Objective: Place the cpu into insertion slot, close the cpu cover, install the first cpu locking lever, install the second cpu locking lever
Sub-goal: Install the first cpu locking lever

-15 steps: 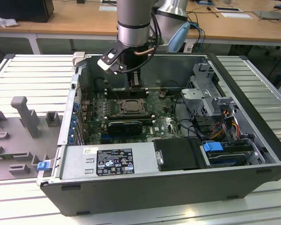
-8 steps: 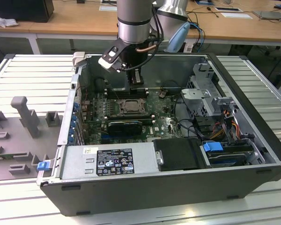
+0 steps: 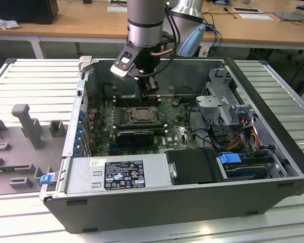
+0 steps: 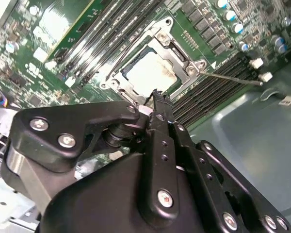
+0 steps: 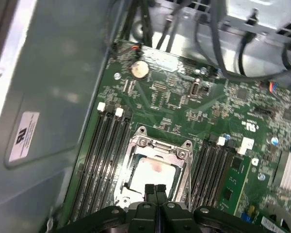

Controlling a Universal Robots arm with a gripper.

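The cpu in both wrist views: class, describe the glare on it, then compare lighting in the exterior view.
First wrist view: glare washes the cpu almost white. Second wrist view: same pale sheen, behind the dark gripper. Exterior view: the computer case interior is dimmer than the table.

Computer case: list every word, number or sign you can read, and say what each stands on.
Black label on the power supply: print too small to read.
White sticker on the case wall: a large UL-style mark, the small print blurred.
White marks on the board: a UL-style mark, the rest too small to read.
No words can be quoted.
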